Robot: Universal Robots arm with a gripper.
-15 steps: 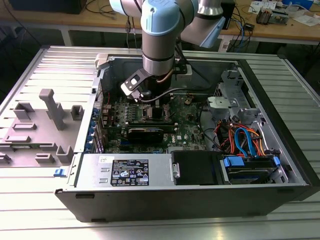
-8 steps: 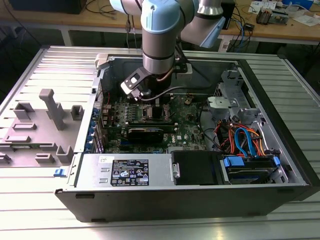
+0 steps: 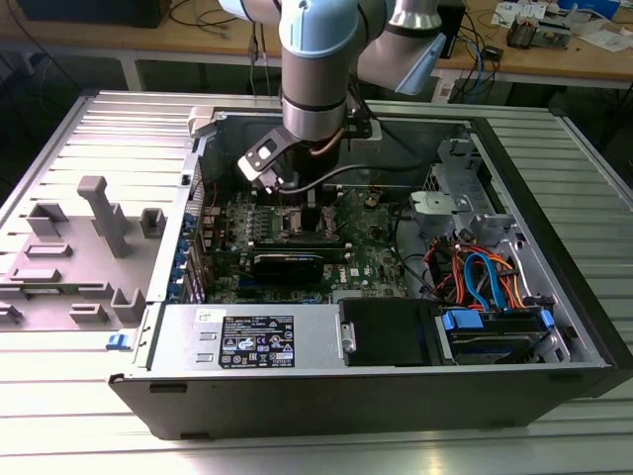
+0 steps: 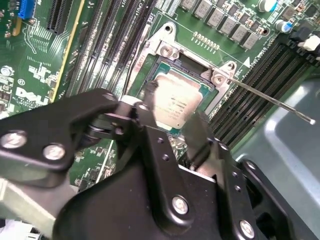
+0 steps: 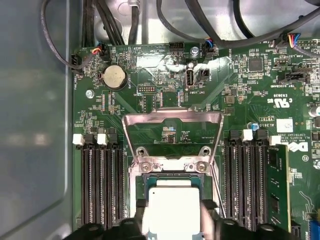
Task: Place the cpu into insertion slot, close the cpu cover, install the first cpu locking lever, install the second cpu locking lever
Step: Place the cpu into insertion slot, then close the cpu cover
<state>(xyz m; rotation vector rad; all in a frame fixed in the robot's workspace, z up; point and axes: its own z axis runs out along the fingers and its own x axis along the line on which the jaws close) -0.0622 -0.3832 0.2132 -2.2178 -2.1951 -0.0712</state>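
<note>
Misalignment is the chief risk. The black two-fingered end effector [image 4: 172, 114] is closing just over the small flat square cpu with its dull grey metal top [image 4: 176, 99]. The chip already lies in the square, silvery-rimmed insertion slot [image 4: 186, 62] on the green circuit board [image 5: 240, 100]. If the chip is skewed or tilted, it could ride up on the rim or harm the contacts beneath.

The thin silvery window-frame cpu cover [image 5: 172, 118] stands open at one edge of the socket. A thin wire locking lever [image 4: 270, 100] juts out close to the fingers [image 4: 202, 132], and either could snag.

Whether the chip is fully seated cannot be told, because the fingers and the chip hide the socket floor.
</note>
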